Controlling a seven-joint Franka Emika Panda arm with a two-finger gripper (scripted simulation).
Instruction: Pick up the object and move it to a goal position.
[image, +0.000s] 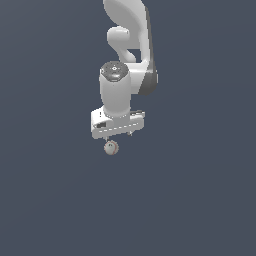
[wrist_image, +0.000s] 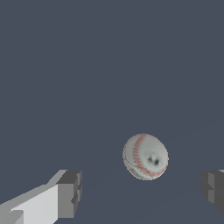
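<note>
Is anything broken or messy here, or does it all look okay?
Nothing stands out. The ball looks whole, with its red stitching clean. The end effector is open, its fingers wide apart and not touching the ball. In the exterior view the ball sits just under the end effector.

No readable text, labels, brands, numbers or signs in either view. The ball (wrist_image: 145, 156) carries only reddish stitch-like marks and a dark smudge, no lettering. The arm's white housing (image: 116, 95) above the ball is plain; a small dark patch low on it is too blurred to read.
</note>
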